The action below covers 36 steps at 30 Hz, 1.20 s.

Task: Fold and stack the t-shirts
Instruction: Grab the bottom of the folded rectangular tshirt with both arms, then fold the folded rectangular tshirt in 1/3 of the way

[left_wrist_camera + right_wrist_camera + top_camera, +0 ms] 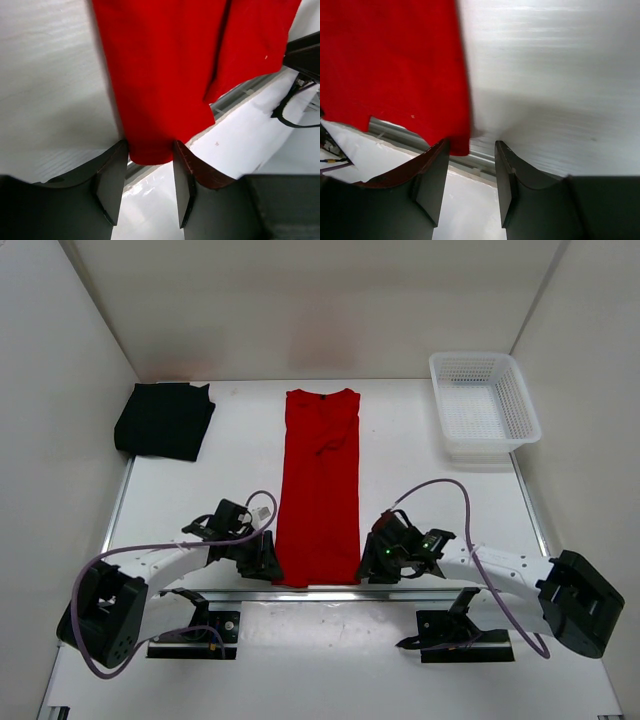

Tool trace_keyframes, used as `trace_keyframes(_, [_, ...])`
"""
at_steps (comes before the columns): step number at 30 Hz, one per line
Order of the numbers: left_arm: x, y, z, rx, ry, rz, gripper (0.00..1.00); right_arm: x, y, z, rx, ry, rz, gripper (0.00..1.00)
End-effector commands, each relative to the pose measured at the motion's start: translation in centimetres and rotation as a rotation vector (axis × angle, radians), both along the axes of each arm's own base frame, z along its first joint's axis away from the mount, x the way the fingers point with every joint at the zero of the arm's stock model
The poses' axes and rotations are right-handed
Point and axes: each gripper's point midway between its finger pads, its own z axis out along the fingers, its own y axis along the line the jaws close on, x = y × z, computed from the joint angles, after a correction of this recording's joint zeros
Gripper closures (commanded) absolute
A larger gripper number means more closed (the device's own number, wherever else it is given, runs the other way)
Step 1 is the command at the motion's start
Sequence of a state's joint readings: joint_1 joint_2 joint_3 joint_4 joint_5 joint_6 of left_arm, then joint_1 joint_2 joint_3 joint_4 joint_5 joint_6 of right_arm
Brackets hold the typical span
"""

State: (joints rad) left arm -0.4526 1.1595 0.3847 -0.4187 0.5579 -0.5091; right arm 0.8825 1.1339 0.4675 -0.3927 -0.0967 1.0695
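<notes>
Black cloth t-shirt [165, 420] folded, far-left of worktop [420, 500]; red cloth t-shirt [318, 480] at ctr, folded lengthwise only. Left fingers [112, 170] astride near hem corner, grip unclear; right fingers [432, 175] spread by other corner. Cross-fold & stacking pending.

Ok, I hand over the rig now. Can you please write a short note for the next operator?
Left gripper: jaws apart, astride the near left hem corner of the red t-shirt; no firm grip visible.
Right gripper: open, just beside the near right hem corner.
Red t-shirt: long narrow strip in the centre, collar at the far end.
Black t-shirt: folded, far left.
White basket: far right.
Done: black folded; red folded lengthwise.
Left: probably fold the red one crosswise, then stack.
</notes>
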Motion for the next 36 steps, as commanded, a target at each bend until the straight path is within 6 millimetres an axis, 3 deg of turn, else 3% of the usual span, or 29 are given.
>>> trace_keyframes(1, [-1.7,1.5,-2.2,0.076,0.058,0.009,0.49,0.5,1.6,0.6,0.064,-0.024,0.018,0.61])
trace_keyframes(5, [-2.2,1.6,-2.4,0.067,0.078,0.016,0.51,0.1,1.5,0.2,0.079,-0.009,0.001,0.63])
trace_keyframes(7, [-2.1,1.5,-2.5,0.065,0.075,0.013,0.58,0.1,1.5,0.0,0.077,0.003,0.006,0.67])
trace_keyframes(9, [-2.1,1.6,-2.5,0.062,0.086,0.025,0.63,0.4,1.8,0.3,0.085,-0.002,0.013,0.8])
trace_keyframes(12, [-1.9,1.6,-2.4,0.059,0.084,0.04,0.8,0.5,2.1,0.5,0.098,-0.005,0.027,1.0])
trace_keyframes(14, [-1.4,1.4,-2.1,0.048,0.077,0.049,0.83,0.8,2.0,0.6,0.101,-0.012,0.016,1.0])
trace_keyframes(16, [-1.0,0.9,-1.5,0.028,0.073,0.048,0.97,1.5,2.0,1.4,0.113,-0.035,0.005,1.0])
trace_keyframes(21, [1.7,-0.7,1.9,-0.001,-0.005,-0.004,1.0,3.8,2.4,4.7,0.135,-0.117,0.026,1.0])
trace_keyframes(25, [3.9,-1.5,4.5,-0.024,-0.045,-0.021,1.0,6.7,2.9,8.4,0.143,-0.19,0.038,0.99])
trace_keyframes(29, [7.4,-2.9,8.2,-0.086,-0.087,-0.005,1.0,9.8,2.8,10.6,0.144,-0.254,0.053,1.0])
trace_keyframes(32, [11.3,-3.4,10.6,-0.117,-0.133,0.028,1.0,12.9,2.6,12.2,0.133,-0.317,0.07,1.0])
trace_keyframes(34, [14.6,-3.8,11.8,-0.123,-0.156,0.055,1.0,15.5,2.0,12.1,0.11,-0.321,0.058,1.0])
trace_keyframes(36, [17.5,-3.4,12.3,-0.109,-0.18,0.089,1.0,18.3,1.8,13.8,0.112,-0.372,0.056,1.0])
